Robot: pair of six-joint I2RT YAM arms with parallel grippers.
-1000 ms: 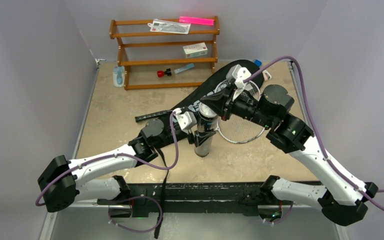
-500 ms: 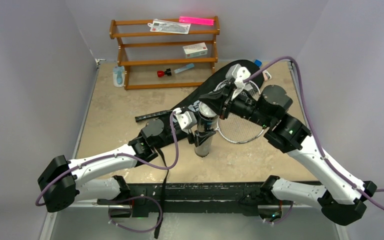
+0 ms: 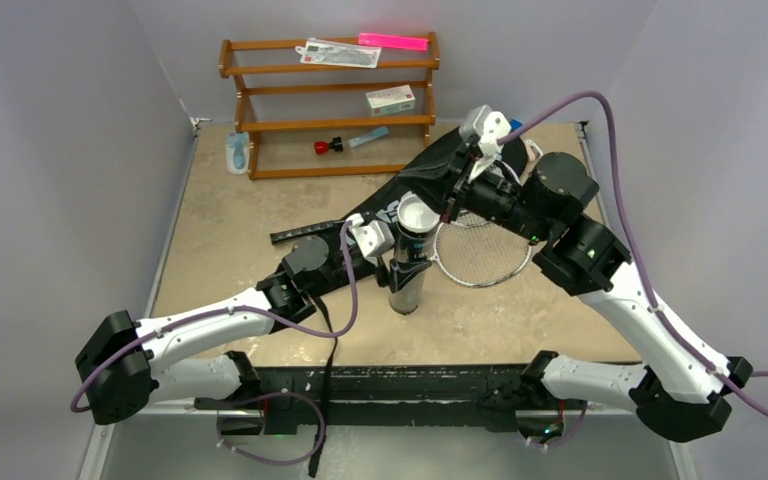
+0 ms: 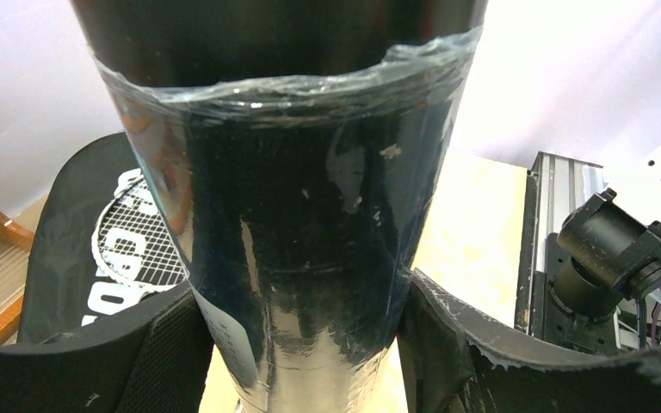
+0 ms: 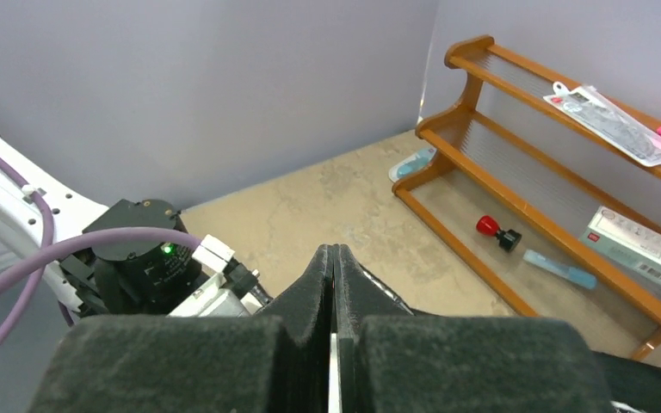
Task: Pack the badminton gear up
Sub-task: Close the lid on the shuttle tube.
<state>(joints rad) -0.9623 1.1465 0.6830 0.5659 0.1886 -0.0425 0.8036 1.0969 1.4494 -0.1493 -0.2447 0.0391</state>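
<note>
The dark cylindrical tube [image 3: 407, 272] stands upright mid-table, its top closed by a white lid. My left gripper [image 3: 396, 264] is closed around it; in the left wrist view the tube [image 4: 301, 198] fills the gap between both pads [image 4: 447, 344]. My right gripper [image 3: 454, 188] is shut, raised up and to the right of the tube's top; a thin pale sliver shows between its fingers [image 5: 314, 284]. A silver-framed racket [image 3: 485, 250] lies on the long black bag [image 3: 425, 165]. I see no loose shuttlecocks.
The brown wooden rack [image 3: 330, 120] stands at the back with a white box, a pink strip and small items; it also shows in the right wrist view [image 5: 551, 206]. A blue object [image 3: 236, 153] lies left of it. A black strap [image 3: 326, 330] hangs over the near edge.
My right gripper has lifted away from the tube's top, up and to the right, staying shut. The tube's white lid now shows. The left arm and tube have not moved.
</note>
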